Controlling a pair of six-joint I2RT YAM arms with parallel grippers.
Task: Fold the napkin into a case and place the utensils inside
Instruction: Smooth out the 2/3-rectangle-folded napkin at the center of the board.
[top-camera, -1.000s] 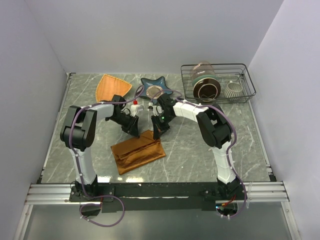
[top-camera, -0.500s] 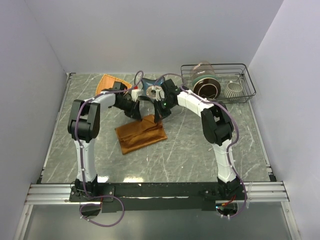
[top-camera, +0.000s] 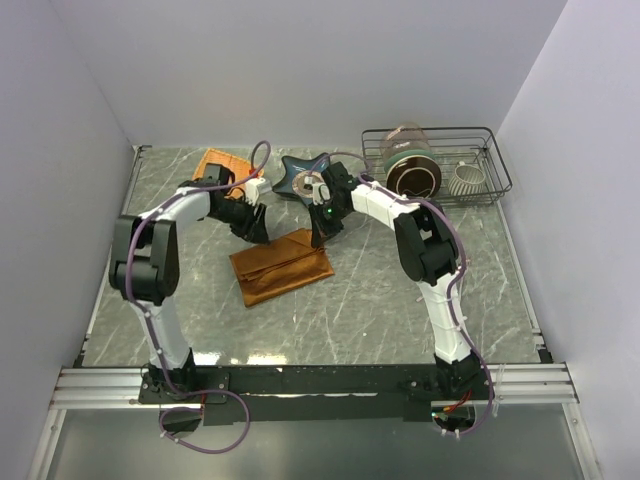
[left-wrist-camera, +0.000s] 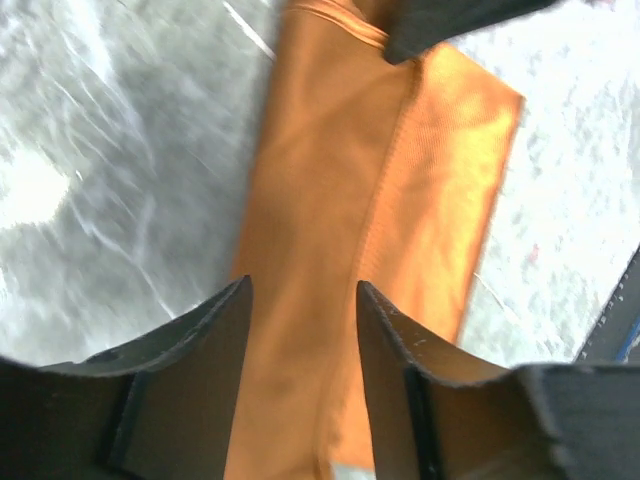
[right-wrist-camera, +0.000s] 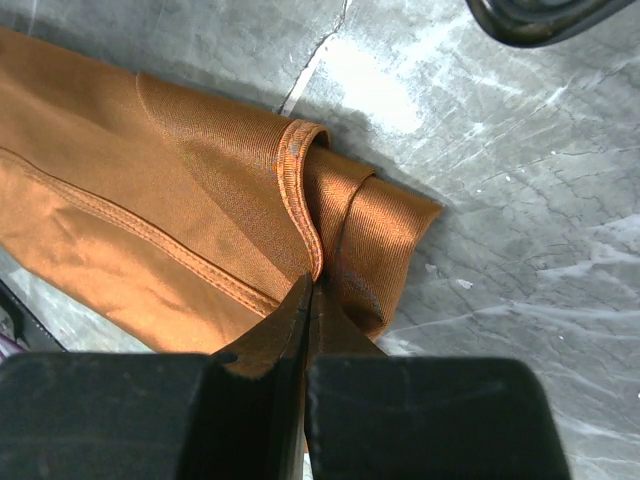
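Note:
The rust-orange napkin (top-camera: 282, 265) lies folded into a long band on the marble table, its stitched hem running lengthwise (left-wrist-camera: 340, 180). My left gripper (left-wrist-camera: 303, 290) hangs open just above the band's left end (top-camera: 255, 228), with nothing between its fingers. My right gripper (right-wrist-camera: 312, 285) is shut on the rolled corner of the napkin (right-wrist-camera: 330, 215) at the band's far right end (top-camera: 318, 238). No utensils show in any view.
A blue star-shaped dish (top-camera: 300, 178) sits right behind the grippers. An orange woven plate (top-camera: 215, 163) lies at the back left. A wire rack (top-camera: 435, 165) at the back right holds plates and a cup (top-camera: 467, 178).
The napkin has been dragged away from the arm bases toward the star dish. My left gripper closed, then opened and let go of the cloth. The right stayed shut.

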